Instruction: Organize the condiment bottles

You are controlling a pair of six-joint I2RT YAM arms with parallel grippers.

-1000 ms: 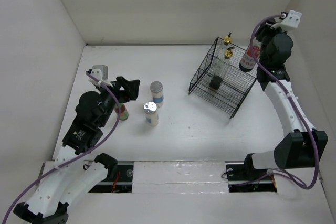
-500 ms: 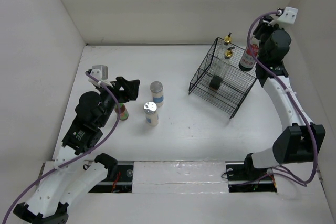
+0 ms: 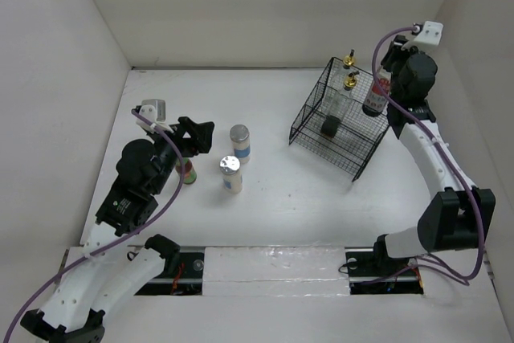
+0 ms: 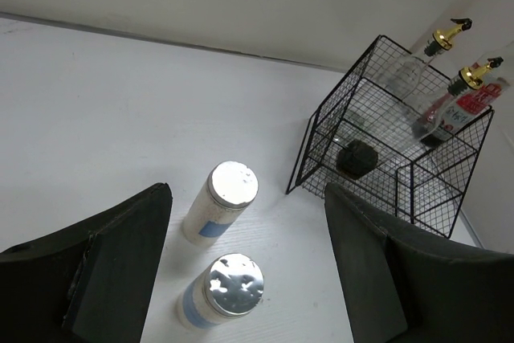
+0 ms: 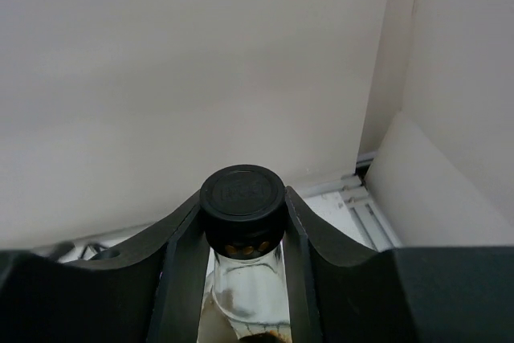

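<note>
Black-capped bottle (image 5: 242, 192): wrist view alone shows right tool (image 5: 242, 213) pinching its neck; left tool (image 4: 247, 198) gapes empty.

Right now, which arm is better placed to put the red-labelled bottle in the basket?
Right. The right gripper holds the red-labelled bottle by the neck beside the basket; the left gripper is open, far off by the jars.

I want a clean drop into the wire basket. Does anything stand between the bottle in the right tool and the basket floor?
Yes. The right tool grips the black-capped bottle at the basket's far right corner. Two clear gold-pourer bottles stand inside right next to it, and a dark object lies on the floor.
</note>
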